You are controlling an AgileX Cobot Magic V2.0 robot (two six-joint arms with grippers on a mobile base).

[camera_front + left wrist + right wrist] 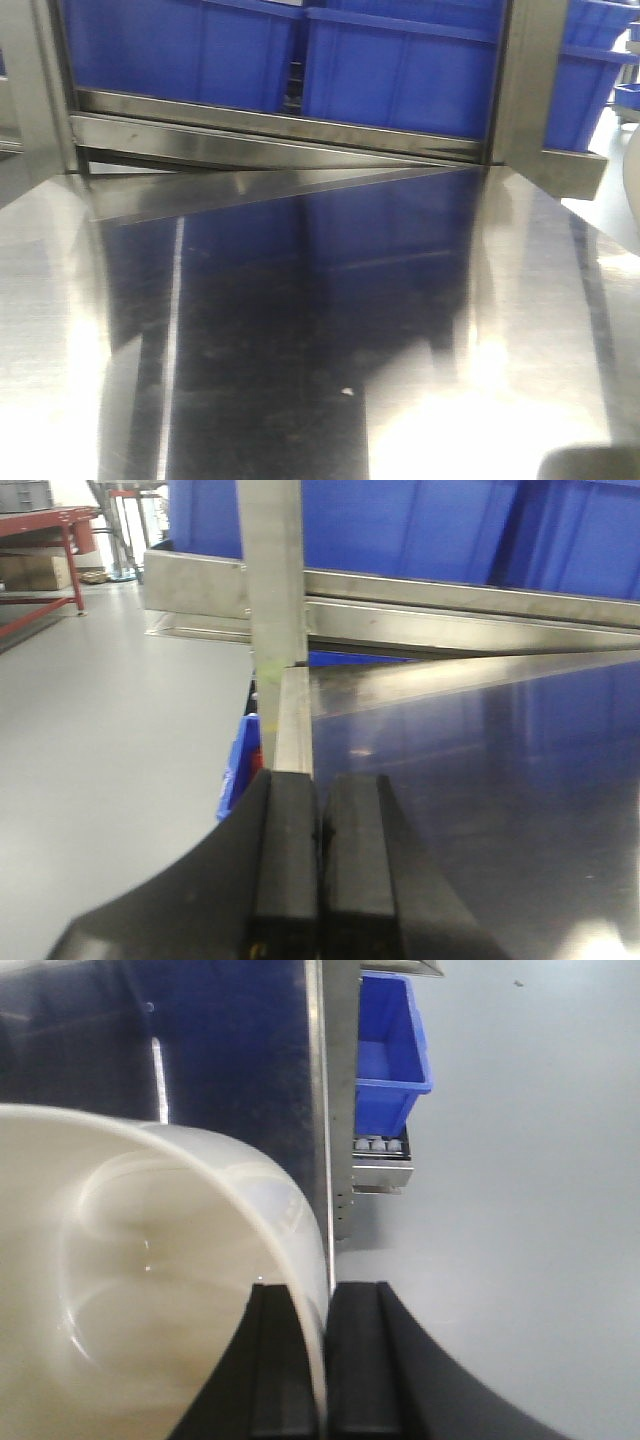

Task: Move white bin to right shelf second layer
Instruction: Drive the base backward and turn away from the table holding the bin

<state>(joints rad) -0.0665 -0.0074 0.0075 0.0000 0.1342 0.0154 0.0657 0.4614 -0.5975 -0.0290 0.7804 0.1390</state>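
Right pincer pinching white bin rim, thin one-sided grip; bin probably risking slipping, tilting mid-carry. Left pincer pressed together, empty.

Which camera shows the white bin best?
The right wrist view: the bin fills its lower left, glossy inside showing, rim pinched in the right tool. The left wrist view shows none of it. The front view has only a pale blur at its right edge; I cannot tell if that is the bin.
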